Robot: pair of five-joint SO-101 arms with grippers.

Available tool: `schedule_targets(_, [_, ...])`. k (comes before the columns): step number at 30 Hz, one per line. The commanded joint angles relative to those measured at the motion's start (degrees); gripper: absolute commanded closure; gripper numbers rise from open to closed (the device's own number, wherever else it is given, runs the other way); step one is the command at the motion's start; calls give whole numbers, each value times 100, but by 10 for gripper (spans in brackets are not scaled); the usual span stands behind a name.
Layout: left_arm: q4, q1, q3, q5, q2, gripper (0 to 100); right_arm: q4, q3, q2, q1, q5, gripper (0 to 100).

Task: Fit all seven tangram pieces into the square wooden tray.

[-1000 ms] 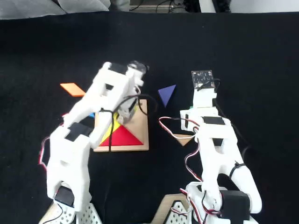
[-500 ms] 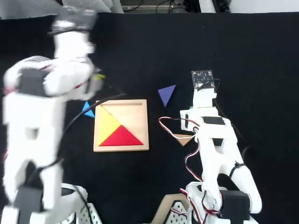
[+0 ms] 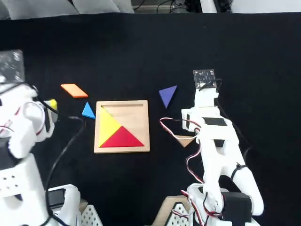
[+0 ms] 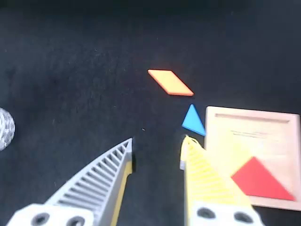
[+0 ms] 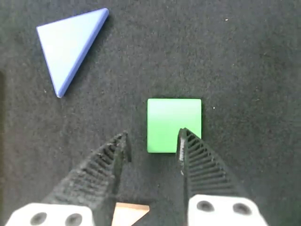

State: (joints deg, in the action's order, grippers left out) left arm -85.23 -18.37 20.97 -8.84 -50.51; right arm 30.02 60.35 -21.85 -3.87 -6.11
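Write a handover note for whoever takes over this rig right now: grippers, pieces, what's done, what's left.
Left gripper: jaws open, empty, over the table near the light blue triangle.
Right gripper: jaws open, empty, at the green square.
Done: yellow triangle and red triangle lie in the tray.
Left: five pieces outside it. Orange parallelogram and light blue triangle on the left arm's side; dark blue triangle, green square and tan triangle on the right arm's side.
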Motion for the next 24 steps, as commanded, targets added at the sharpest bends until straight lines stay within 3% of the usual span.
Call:
schedule_targets(1, [1433,-84,1631,-18,-255,818,-114,-145,-207,-53,53,832])
schedule_targets(7, [2303,13,1560,1134,993,817,-114,-145,-207,-53,53,832])
schedule_targets(11, [2769,31,963,1881,2330,743,-114,-145,-207,-53,53,832])
schedule_targets(19, [3455,453,-620,2022,5319,757,-114,-127,-207,123,53,832])
schedule_targets(24, [3446,549,-1895,2312,6919,766,-114,-127,-207,105,53,832])
